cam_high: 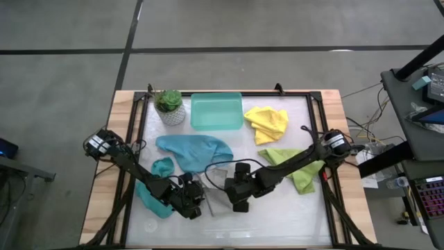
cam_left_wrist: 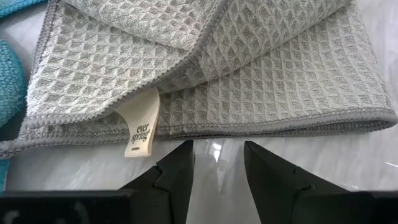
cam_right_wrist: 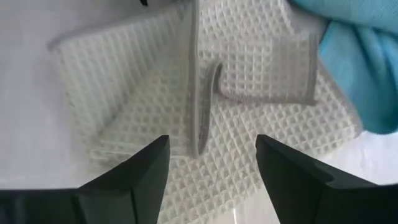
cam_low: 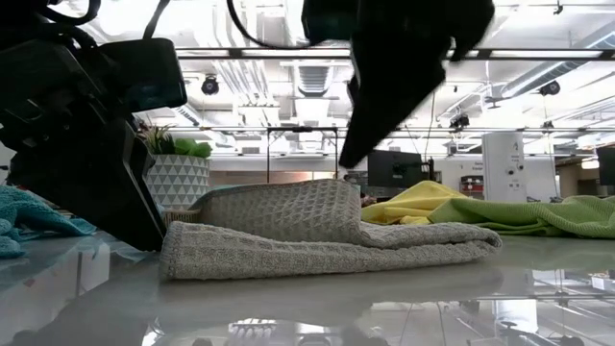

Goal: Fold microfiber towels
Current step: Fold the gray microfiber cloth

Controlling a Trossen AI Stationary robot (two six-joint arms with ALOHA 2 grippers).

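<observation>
The light grey towel (cam_high: pixel 216 189) lies folded in layers on the white table, between my two grippers. In the left wrist view its hemmed edge and white label (cam_left_wrist: pixel 142 127) face my fingers. My left gripper (cam_left_wrist: pixel 217 152) is open and low by the towel's left side (cam_low: pixel 192 255), a short gap from that edge, touching nothing. My right gripper (cam_right_wrist: pixel 211 149) is open and hangs above the towel (cam_right_wrist: pixel 205 93), clear of it; in the low view it shows as a dark shape (cam_low: pixel 384 86) over the towel's raised fold (cam_low: pixel 288 207).
A large teal-blue towel (cam_high: pixel 195 151) lies spread just beyond the grey one, with teal-blue cloth crumpled at the left (cam_high: pixel 161 167) and under my left arm (cam_high: pixel 151 201). The yellow towel (cam_high: pixel 268 123) and lime green towel (cam_high: pixel 297 168) lie at the right. A teal tray (cam_high: pixel 216 111) and a potted plant (cam_high: pixel 170 106) stand at the far edge.
</observation>
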